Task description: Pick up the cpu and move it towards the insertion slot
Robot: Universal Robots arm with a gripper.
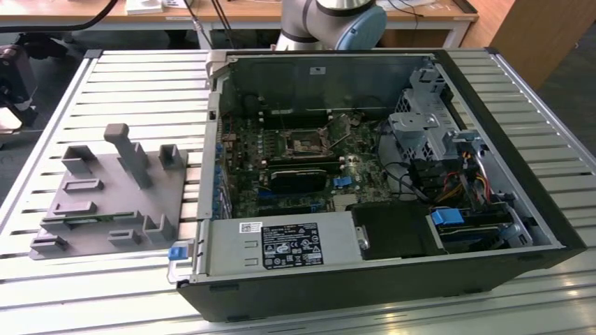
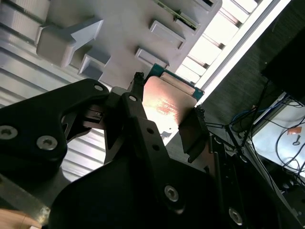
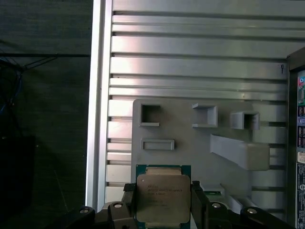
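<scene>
The cpu (image 3: pixel 163 193), a flat square chip with a silvery top and a green rim, sits between my gripper's (image 3: pixel 163 202) two black fingers (image 3: pixel 198 202). The gripper is shut on it from two opposite sides. In the second wrist view the cpu (image 2: pixel 164 98) shows a glossy, reddish-lit face, held by the gripper (image 2: pixel 167 104) above the grey plastic fixture (image 2: pixel 119 28). The insertion slot (image 1: pixel 306 144), a dark square socket in a metal frame, lies on the green board inside the open computer case (image 1: pixel 391 174), at the exterior view's middle.
The grey fixture (image 1: pixel 102 195) with posts and recesses lies on the slatted metal table (image 1: pixel 139 77), at the exterior view's left of the case. A black module (image 1: pixel 296 178), cables and drive cages crowd the case. The arm's base (image 1: pixel 336 21) stands behind the case.
</scene>
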